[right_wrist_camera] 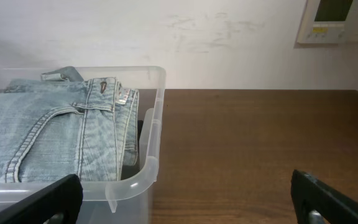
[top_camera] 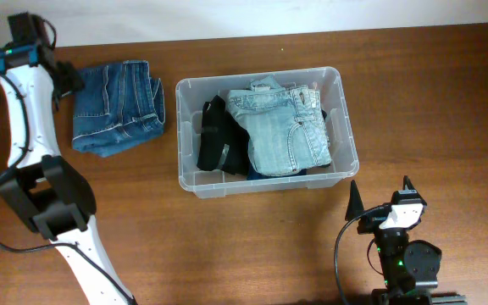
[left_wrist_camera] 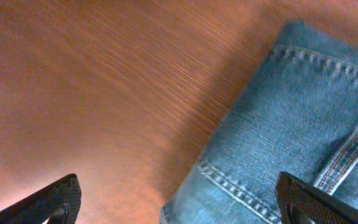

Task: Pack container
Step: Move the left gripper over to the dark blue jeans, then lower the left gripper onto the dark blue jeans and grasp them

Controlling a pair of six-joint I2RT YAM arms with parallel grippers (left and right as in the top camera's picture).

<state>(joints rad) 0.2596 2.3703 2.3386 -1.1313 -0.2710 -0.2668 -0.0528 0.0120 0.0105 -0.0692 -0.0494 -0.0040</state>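
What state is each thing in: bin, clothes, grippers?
container: open-topped, partly packed.
light jeans: folded, topmost in the container.
black garment: in the container, beside the light jeans.
dark jeans: folded, on the table, unpacked.
left gripper: open, empty, above the dark jeans.
right gripper: open, empty, facing the bare table right of the container.

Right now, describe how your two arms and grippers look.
The left arm has white links, black joints, a looping black cable and a teal wrist light. The right arm is black with a white wrist block and green lights. The left gripper and right gripper have black tapered fingers.
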